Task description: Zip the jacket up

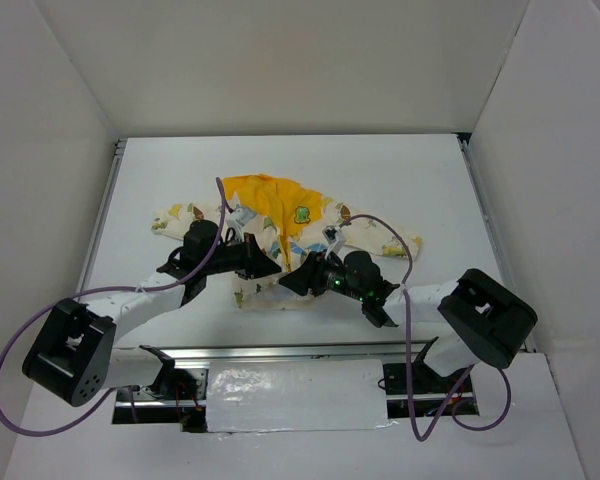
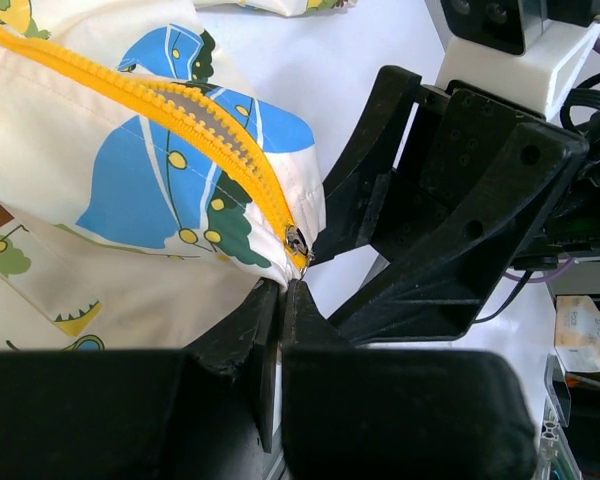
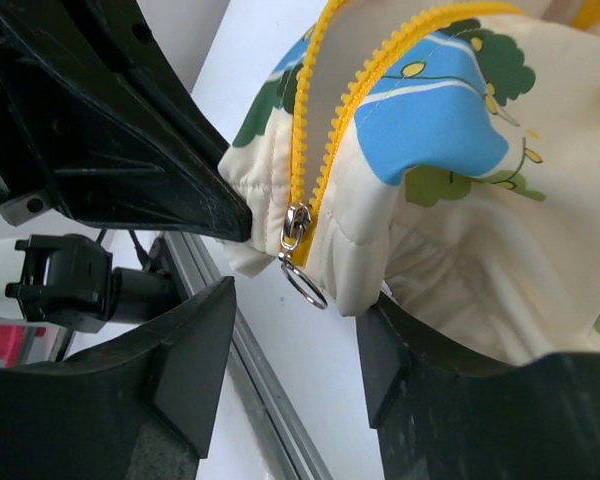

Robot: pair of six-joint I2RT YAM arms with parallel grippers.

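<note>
Two claws at jacket (image 2: 130, 180) hem: L claw (image 2: 283, 295) pinches cloth, R claw (image 3: 295, 320) half-open astride zip pull (image 3: 298, 235), teeth running ahead.

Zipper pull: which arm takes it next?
Right. The right gripper has open jaws flanking the zipper pull at the hem of the jacket; the left gripper is shut on that hem, anchoring it.

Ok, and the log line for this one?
jacket: zip open, slider at hem | left jaws: shut on hem beside slider | right jaws: open, straddling pull ring, not gripping yet
</note>
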